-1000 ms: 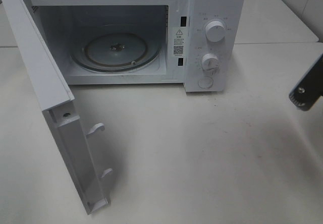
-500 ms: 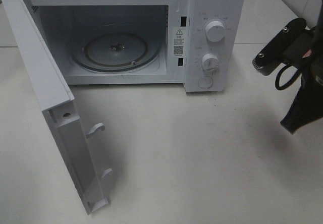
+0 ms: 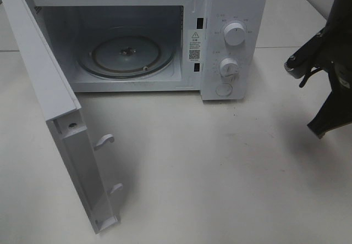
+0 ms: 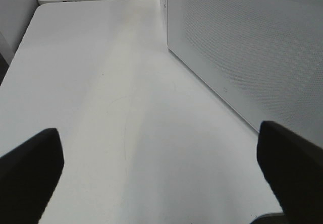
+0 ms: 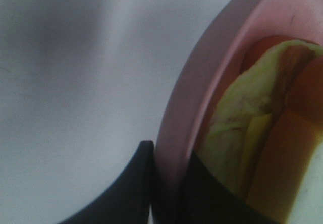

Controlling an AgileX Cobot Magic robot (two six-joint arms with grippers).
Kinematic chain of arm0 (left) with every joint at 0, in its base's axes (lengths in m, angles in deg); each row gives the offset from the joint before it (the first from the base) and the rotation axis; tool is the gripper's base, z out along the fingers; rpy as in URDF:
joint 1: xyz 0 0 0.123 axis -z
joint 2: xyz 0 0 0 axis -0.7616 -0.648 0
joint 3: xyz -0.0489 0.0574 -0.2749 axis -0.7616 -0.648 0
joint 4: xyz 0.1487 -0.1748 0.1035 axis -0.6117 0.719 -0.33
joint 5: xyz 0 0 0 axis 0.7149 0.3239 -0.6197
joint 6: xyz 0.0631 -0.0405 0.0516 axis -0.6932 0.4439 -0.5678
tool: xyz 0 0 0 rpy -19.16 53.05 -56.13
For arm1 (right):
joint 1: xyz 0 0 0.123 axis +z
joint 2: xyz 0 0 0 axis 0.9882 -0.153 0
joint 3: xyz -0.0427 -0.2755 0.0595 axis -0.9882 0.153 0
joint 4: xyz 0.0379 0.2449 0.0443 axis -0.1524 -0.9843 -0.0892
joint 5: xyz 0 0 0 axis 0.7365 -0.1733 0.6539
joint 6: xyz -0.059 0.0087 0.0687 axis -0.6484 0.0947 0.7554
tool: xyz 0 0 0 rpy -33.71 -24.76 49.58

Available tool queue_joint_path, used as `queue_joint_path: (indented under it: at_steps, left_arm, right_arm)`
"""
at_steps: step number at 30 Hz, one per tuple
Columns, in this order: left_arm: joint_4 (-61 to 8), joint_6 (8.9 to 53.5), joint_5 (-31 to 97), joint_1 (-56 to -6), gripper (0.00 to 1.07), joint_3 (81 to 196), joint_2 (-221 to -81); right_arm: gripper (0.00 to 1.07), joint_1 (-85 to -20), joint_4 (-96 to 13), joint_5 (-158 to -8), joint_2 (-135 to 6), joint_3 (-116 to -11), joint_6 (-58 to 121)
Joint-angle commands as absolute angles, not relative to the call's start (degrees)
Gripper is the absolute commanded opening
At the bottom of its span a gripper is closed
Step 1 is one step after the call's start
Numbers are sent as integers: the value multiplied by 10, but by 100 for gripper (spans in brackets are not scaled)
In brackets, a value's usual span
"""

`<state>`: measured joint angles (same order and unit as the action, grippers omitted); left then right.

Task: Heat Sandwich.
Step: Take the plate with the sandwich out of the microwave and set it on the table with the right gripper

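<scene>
We see a white microwave (image 3: 165, 29) standing at the back of a pale table (image 3: 220, 172), its door (image 3: 60, 117) swung wide toward the left of the exterior view, and the glass turntable (image 3: 125, 54) inside bare. Two round knobs (image 3: 235, 33) sit one above the other on the control panel, with a round button below them. Our right arm (image 3: 330, 73) shows at the far right edge of the exterior view, dark and raised above the table, well apart from the microwave; its fingertips are out of that frame. From the right wrist camera we find the right gripper (image 5: 166, 183) clenched on the rim of a pink plate (image 5: 184, 108), one dark finger on the outside of the rim and one on the inside. The sandwich (image 5: 262, 148) lies on that plate, just beside the inner finger, showing yellow-green and red filling and a pale edge of bread. From the left wrist camera our left gripper (image 4: 161, 173) stands released, its two dark fingers (image 4: 30, 173) wide apart above the bare tabletop, beside the perforated outer face (image 4: 252, 47) of the microwave's open door.
</scene>
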<state>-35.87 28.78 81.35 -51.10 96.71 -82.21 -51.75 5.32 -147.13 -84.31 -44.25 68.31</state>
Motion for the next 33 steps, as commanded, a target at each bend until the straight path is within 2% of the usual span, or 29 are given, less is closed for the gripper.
queue_joint_path:
  at_steps: [1, 13, 33]
  left_arm:
    - [-356, 289, 804, -512, 100, 966, -807]
    - [-356, 289, 804, -512, 100, 966, -807]
    - [-356, 289, 804, -512, 100, 966, -807]
  right_arm:
    - [1, -538, 75, -1480, -849, -445, 707]
    - [1, -591, 96, -1450, -892, -399, 774]
    - [0, -592, 143, -1363, -991, -379, 891]
